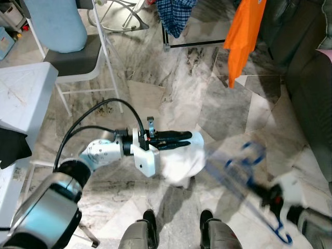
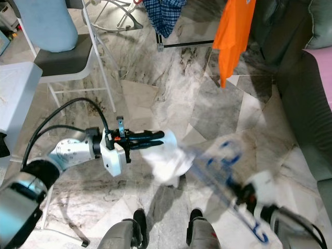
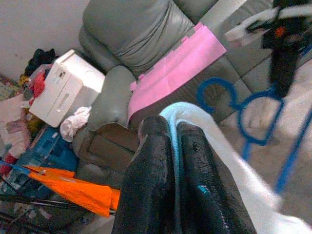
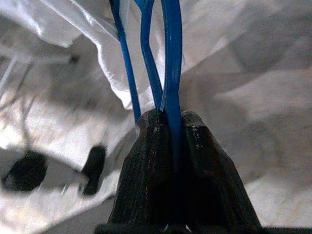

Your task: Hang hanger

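Observation:
My left gripper [image 1: 189, 137] reaches out at mid-height over the marble floor, shut on the edge of a white garment [image 1: 181, 162] that hangs below it. In the left wrist view the pale cloth [image 3: 214, 161] runs pinched between the two black fingers [image 3: 151, 185]. A blue plastic hanger [image 1: 248, 167], blurred by motion, is at the lower right with part of it inside the white garment. My right gripper [image 1: 272, 198] is shut on it. The right wrist view shows the blue hanger bars [image 4: 170, 58] clamped between the fingertips, with white cloth behind.
An orange garment [image 1: 244, 31] and a blue plaid one [image 1: 176, 13] hang from a rack whose black base bar [image 1: 194, 44] lies on the floor ahead. A white chair [image 1: 78, 59] and table [image 1: 26, 85] stand at the left. A grey sofa [image 1: 311, 83] is at the right.

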`<state>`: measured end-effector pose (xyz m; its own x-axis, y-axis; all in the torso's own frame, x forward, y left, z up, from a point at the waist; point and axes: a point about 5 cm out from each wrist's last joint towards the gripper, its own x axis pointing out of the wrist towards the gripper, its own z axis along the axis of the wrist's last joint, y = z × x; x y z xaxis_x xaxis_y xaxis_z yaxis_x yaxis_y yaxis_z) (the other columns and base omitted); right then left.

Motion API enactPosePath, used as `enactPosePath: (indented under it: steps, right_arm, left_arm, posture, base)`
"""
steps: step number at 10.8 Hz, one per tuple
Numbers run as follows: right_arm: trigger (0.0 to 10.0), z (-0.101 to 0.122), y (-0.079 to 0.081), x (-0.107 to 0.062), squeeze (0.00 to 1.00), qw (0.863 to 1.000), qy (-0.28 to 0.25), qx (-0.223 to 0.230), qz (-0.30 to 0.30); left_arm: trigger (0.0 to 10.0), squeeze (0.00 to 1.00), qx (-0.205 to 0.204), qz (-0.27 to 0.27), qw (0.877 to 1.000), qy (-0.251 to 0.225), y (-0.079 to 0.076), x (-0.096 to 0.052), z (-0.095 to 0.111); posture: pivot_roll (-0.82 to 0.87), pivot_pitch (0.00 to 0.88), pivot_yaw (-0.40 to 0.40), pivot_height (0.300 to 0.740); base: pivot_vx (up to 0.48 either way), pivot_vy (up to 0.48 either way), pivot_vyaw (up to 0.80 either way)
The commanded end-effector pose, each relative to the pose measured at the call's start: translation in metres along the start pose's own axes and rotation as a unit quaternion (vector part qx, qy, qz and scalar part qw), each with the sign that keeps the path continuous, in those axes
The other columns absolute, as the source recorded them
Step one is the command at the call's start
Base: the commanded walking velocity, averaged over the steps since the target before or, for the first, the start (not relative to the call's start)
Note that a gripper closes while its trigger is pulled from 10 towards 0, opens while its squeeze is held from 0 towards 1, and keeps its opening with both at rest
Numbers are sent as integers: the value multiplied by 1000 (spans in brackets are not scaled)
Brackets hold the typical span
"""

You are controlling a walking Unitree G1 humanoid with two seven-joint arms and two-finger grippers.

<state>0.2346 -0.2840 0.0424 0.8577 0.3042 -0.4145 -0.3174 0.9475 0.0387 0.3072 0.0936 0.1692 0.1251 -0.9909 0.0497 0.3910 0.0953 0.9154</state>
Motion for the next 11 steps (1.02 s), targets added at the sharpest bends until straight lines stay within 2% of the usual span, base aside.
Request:
enactPosePath:
  steps: [1,2,3,4,5,6,8,9,10,11]
  right_arm:
    - [10000,-12,-11,-6,0,997,4,41,-67]
    - [10000,-1,-21,-3,0,991,-37,66,-113]
    - [10000,19,-29,0,0,977,-101,111,-152]
    - [10000,45,-34,4,0,955,-176,166,-171]
    - [10000,75,-33,10,0,931,-242,212,-170]
    - [10000,98,-21,17,0,923,-280,223,-140]
    - [10000,130,16,25,0,929,-305,200,-61]
    - [10000,130,21,25,0,934,-293,197,-56]
    - [10000,118,17,26,0,936,-271,210,-74]
    - [10000,108,12,26,0,931,-258,236,-99]
  left_arm:
    - [10000,0,2,16,1000,-16,0,-1,5]
    - [10000,0,-11,21,1000,-15,-7,-2,5]
    - [10000,0,-27,20,999,-15,-17,-1,7]
    - [10000,0,-48,13,999,-11,-29,1,8]
    - [10000,0,-78,8,997,3,-44,2,6]
    - [10000,0,-116,7,993,31,-60,4,2]
    - [10000,0,-179,52,979,82,-79,17,-5]
    - [10000,0,-192,78,975,86,-78,24,-6]
    - [10000,0,-198,89,973,81,-78,32,-4]
    - [10000,0,-201,87,973,72,-80,37,-1]
  posture:
    - [-176,334,147,740]
    - [-176,333,147,740]
    - [-176,333,146,740]
    - [-181,332,141,740]
    - [-185,329,139,740]
    - [-189,326,138,740]
    - [-218,311,123,740]
    - [-226,305,118,740]
    - [-236,297,106,740]
    - [-239,293,106,740]
  base:
    - [0,0,0]
    - [0,0,0]
    - [0,0,0]
    - [0,0,0]
    - [0,0,0]
    - [0,0,0]
    - [0,0,0]
    - [0,0,0]
    - [0,0,0]
    - [0,0,0]
